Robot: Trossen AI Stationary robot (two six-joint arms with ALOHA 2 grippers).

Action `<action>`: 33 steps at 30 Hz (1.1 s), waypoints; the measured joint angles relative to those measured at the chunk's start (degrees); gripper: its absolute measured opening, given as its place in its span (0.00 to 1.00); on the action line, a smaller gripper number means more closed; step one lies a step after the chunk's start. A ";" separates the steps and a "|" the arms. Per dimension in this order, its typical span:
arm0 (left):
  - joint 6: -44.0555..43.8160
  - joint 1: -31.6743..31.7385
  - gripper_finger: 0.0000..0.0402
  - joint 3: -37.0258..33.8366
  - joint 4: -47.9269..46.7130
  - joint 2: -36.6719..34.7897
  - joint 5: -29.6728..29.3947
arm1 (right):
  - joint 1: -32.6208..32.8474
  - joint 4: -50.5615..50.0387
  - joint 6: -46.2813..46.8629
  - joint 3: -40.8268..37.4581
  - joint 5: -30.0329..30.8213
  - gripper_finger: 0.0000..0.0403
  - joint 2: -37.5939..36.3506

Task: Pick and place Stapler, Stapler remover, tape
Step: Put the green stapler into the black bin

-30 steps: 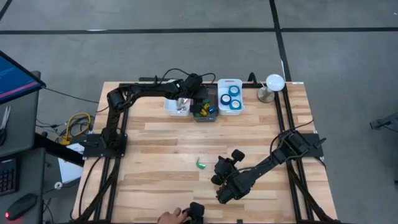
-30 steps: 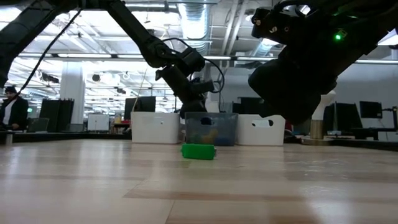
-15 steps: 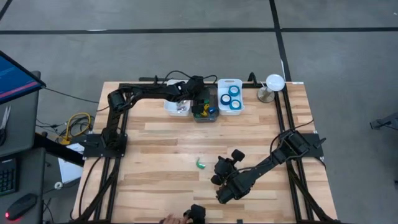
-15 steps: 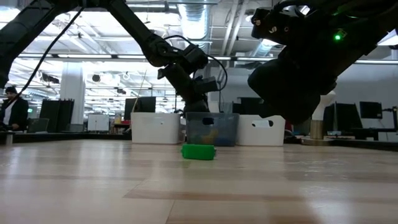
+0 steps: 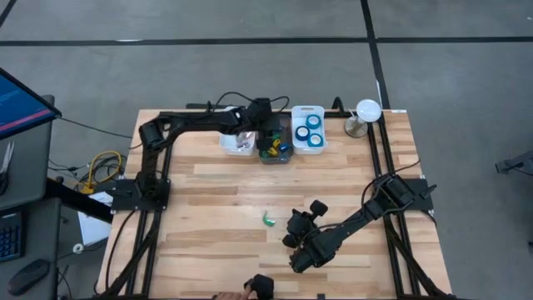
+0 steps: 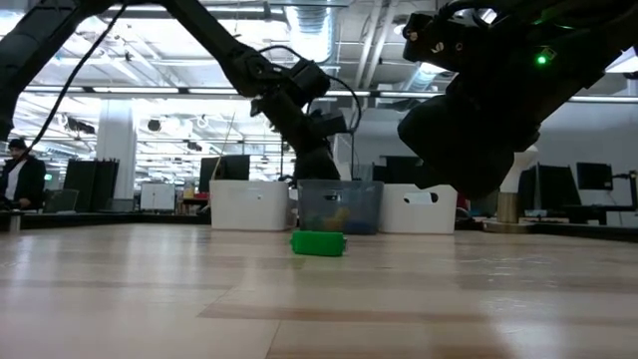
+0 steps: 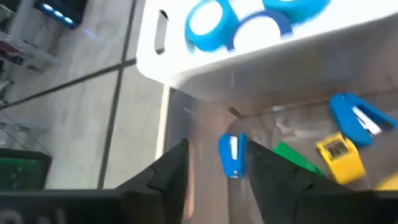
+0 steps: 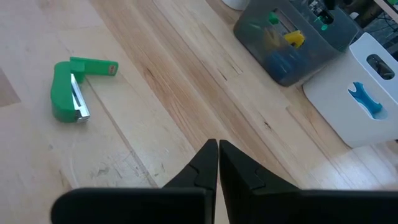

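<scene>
Wood-slat desk (image 5: 216, 192) on a grey floor; the low view looks into a lit workshop with a person (image 6: 18, 172) far off at its left.

Left arm runs along the far edge of the desk, elbow near the far-left corner, forearm reaching toward the bins. Left tool (image 5: 265, 125) hangs over the clear bin (image 5: 275, 143), pointing down into it. Fingers (image 7: 171, 174) spread, nothing between them: released. A small blue stapler (image 7: 232, 155) lies on the bin floor below, with more blue, yellow and green ones beside it.

White bin (image 5: 237, 142) touches the clear bin on its left. A second white bin (image 5: 308, 129) on its right holds the tape (image 5: 313, 122), blue rolls with pale cores, at the far edge.

A green stapler (image 5: 270, 219) lies alone on bare wood mid-desk, toward the near edge.

Right arm comes from the right edge, folded low across the desk. Right tool (image 5: 291, 242) sits just beside the green piece, not touching. Fingers (image 8: 205, 165) pressed together, clenched on nothing.
</scene>
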 joint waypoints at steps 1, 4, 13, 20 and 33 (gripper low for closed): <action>-0.05 0.00 0.38 0.07 -0.06 -0.50 0.01 | 0.01 0.01 0.00 0.00 0.00 0.02 0.00; -0.10 -0.01 0.44 0.07 -2.25 -2.31 0.00 | 0.02 0.02 -0.02 0.00 0.00 0.02 0.00; -13.26 -0.81 0.48 -2.85 -15.61 -16.90 4.89 | -0.70 3.71 -0.17 0.02 0.00 0.02 0.00; -25.91 -3.83 0.45 -20.33 -15.00 -34.28 16.87 | -1.56 8.37 -0.15 0.07 0.02 0.02 0.00; -40.43 -19.38 0.41 -53.23 6.26 -58.71 17.21 | -5.83 16.70 -7.18 0.92 -5.57 0.02 0.00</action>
